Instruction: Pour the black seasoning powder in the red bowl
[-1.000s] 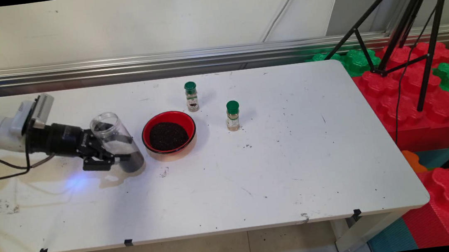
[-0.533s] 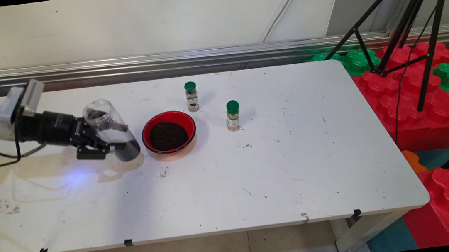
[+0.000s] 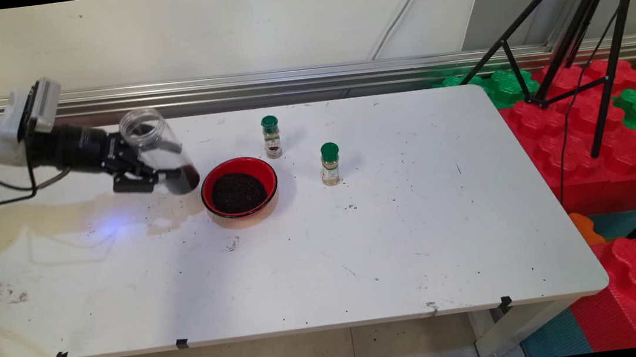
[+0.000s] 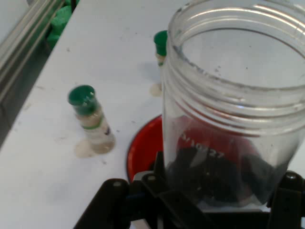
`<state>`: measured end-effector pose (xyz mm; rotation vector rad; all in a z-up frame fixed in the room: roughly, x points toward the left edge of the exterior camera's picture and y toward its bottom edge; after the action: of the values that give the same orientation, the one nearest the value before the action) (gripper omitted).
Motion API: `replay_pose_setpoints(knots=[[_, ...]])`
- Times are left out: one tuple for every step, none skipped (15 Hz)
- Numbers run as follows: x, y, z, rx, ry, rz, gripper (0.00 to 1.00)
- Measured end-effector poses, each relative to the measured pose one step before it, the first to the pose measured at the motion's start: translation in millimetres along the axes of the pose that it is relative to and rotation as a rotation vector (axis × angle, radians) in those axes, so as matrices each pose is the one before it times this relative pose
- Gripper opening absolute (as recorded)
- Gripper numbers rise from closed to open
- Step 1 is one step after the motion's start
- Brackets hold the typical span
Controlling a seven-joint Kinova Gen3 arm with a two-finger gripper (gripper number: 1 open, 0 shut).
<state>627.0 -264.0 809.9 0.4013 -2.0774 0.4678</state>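
Gripping clear jar (image 3: 157,151) mid-body, pincer (image 3: 143,174) closed on it, upper left of frame, clear of table (image 3: 360,245). Jar tilted, mouth open, little dark grain left in bottom. Red bowl (image 3: 239,191) just right holds dark heap. Two green-capped shakers (image 3: 271,136) beyond, untouched.

Bright, even light; soft shadows on the table (image 3: 325,248); hand view slightly blurred.
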Motion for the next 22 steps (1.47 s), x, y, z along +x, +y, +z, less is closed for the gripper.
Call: replay_pose_setpoints(knots=[[2.85,-3.34,0.90,0.00547,-0.00178,0.01074,0.00],[3.91,-5.31,2.10,0.00753,-0.00440,0.01838,0.00],[2.50,-3.54,1.59,0.00433,-0.00272,0.01231,0.00],[3.22,-5.25,2.61,0.00685,-0.00522,0.01999,0.00],[1.93,-3.13,1.55,0.00461,-0.00320,0.01255,0.00],[2.55,-4.99,2.74,0.00619,-0.00594,0.02151,0.00],[1.59,-3.45,2.31,0.00313,-0.00402,0.01586,0.00],[1.96,-4.89,3.36,0.00491,-0.00637,0.02565,0.00],[1.27,-3.10,2.25,0.00263,-0.00404,0.01713,0.00],[1.46,-4.45,3.46,0.00350,-0.00648,0.02639,0.00],[0.78,-2.86,2.33,0.00189,-0.00373,0.01701,0.00],[0.87,-3.76,3.34,0.00228,-0.00655,0.02672,0.00],[0.45,-2.23,2.09,0.00146,-0.00440,0.01738,0.00],[0.62,-3.20,3.14,0.00210,-0.00683,0.02783,0.00],[0.25,-1.94,1.95,0.00130,-0.00463,0.01796,0.00],[0.44,-2.65,2.99,0.00120,-0.00675,0.02864,0.00],[0.42,-2.75,3.25,0.00153,-0.00757,0.03295,0.00],[0.46,-2.56,3.25,0.00103,-0.00699,0.03277,0.00],[0.38,-1.85,2.44,0.00081,-0.00558,0.02920,0.00],[0.13,-1.11,1.47,0.00094,-0.00412,0.01866,0.00],[0.16,-1.47,2.17,0.00121,-0.00596,0.02978,0.00],[0.00,-0.92,1.34,0.00106,-0.00397,0.01893,0.00]])
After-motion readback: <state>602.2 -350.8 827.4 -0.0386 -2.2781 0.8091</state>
